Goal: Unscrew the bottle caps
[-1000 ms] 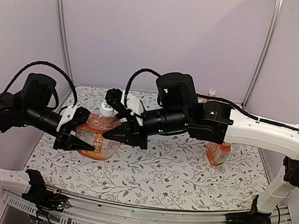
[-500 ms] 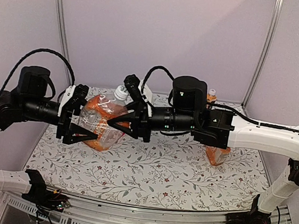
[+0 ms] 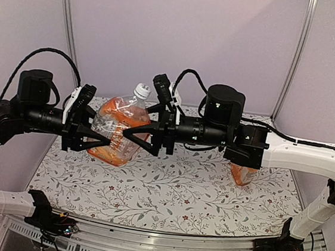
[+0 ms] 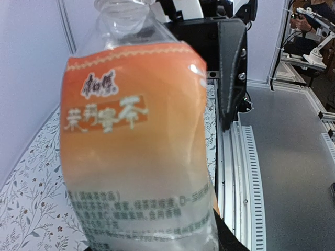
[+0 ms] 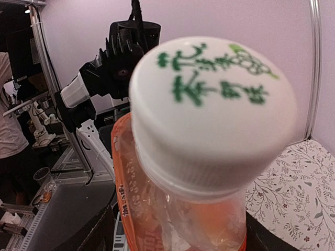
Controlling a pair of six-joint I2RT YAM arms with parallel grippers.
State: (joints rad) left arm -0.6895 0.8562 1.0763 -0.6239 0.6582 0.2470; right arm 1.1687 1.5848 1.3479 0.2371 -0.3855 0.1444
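Observation:
A squat clear bottle [image 3: 114,131] with an orange label is tilted, its top pointing up and right. Its white cap [image 3: 142,91] is on and fills the right wrist view [image 5: 212,112]. My left gripper [image 3: 91,123] is shut on the bottle's lower body, whose label [image 4: 131,130] fills the left wrist view. My right gripper [image 3: 139,122] is open, one finger on each side of the bottle's body below the cap, touching neither. A second orange bottle [image 3: 243,174] stands behind my right arm, its cap hidden.
The floral table mat [image 3: 178,192] runs to a metal rail [image 3: 161,240] at the near edge. Two upright poles [image 3: 69,31] stand at the back corners against the lilac walls. The right arm [image 3: 296,154] spans the right half above the mat.
The right gripper has opened off the bottle and moved up. The left gripper opened briefly and closed on the bottle again. The bottle now sits higher and tilted further to the right.

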